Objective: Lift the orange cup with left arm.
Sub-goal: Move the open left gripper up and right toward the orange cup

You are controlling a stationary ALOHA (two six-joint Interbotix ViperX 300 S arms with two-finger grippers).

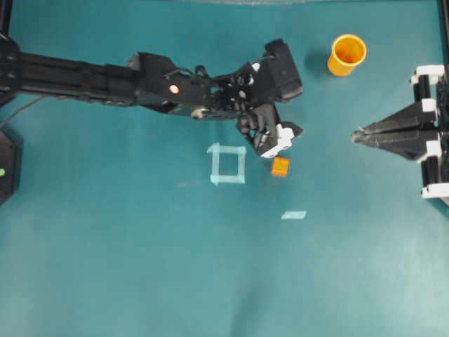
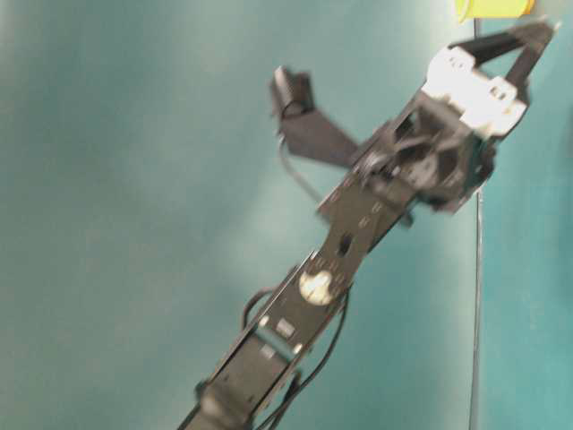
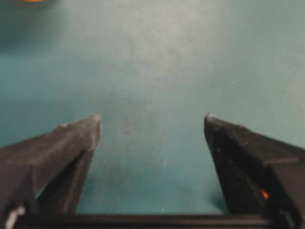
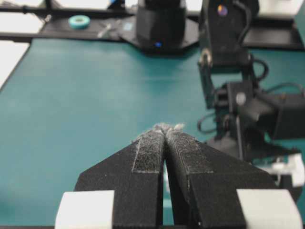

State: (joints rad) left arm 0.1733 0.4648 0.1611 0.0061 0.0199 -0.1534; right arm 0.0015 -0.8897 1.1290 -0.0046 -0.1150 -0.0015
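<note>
The orange cup (image 1: 346,55) stands upright at the back right of the teal table, open side up. Its edge shows at the top of the table-level view (image 2: 492,7) and as a sliver at the top left of the left wrist view (image 3: 33,1). My left gripper (image 1: 284,140) is open and empty, well short of the cup and to its lower left, just above a small orange cube (image 1: 280,166). Its jaws stand wide apart over bare table in the left wrist view (image 3: 152,121). My right gripper (image 1: 358,135) is shut and empty at the right side, shown closed to a point in its wrist view (image 4: 165,128).
A pale tape square (image 1: 227,164) lies left of the cube and a short tape strip (image 1: 294,215) lies below it. The left arm (image 4: 248,109) shows ahead of the right gripper. The table's far edge runs just behind the cup.
</note>
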